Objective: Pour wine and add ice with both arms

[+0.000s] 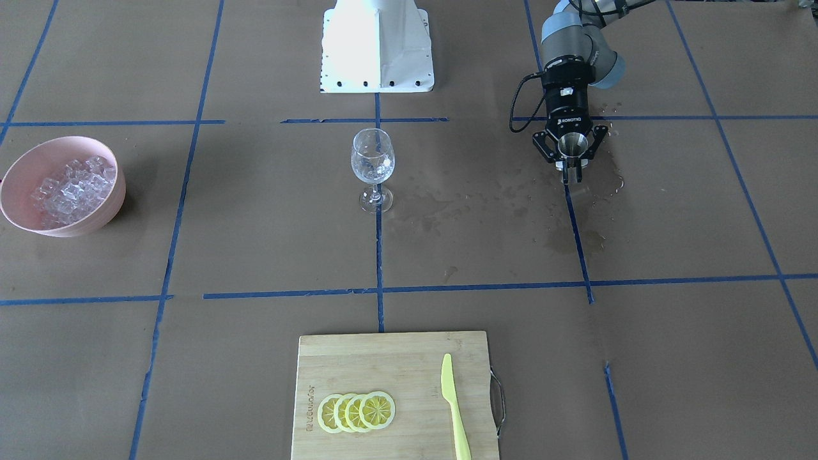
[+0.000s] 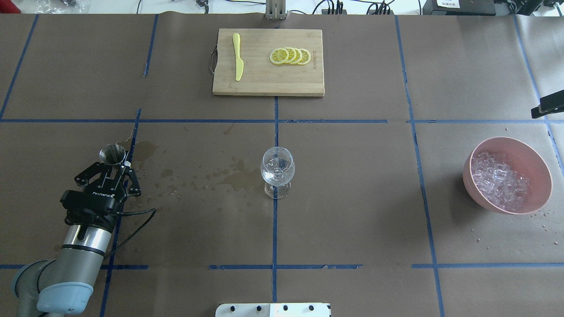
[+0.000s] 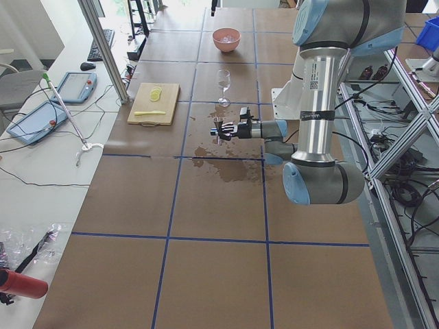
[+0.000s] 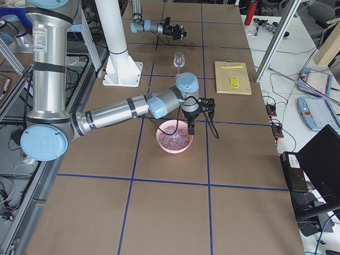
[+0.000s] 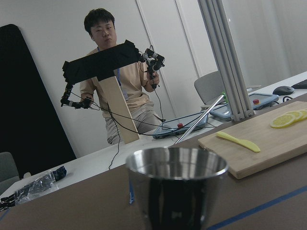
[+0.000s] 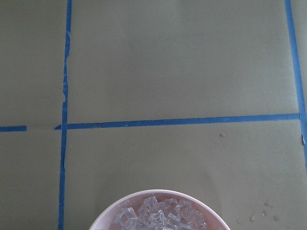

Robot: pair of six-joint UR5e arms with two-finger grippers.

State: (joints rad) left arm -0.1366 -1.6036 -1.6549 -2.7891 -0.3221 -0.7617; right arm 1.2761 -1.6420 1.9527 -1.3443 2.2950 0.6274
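Ice [image 1: 70,185] heaped in pink bowl [image 1: 112,206]; wine [image 1: 372,170] glass on table.

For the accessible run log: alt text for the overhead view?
Left gripper holds a steel cup upright at left, among wet stains. A wine glass stands mid-table, a pink bowl of ice at right, a board with lemon slices and knife beyond.

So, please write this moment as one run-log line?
left gripper: shut on steel cup, upright | right gripper: over bowl of ice, open | wine glass: upright, centre | wet patch: between cup and glass
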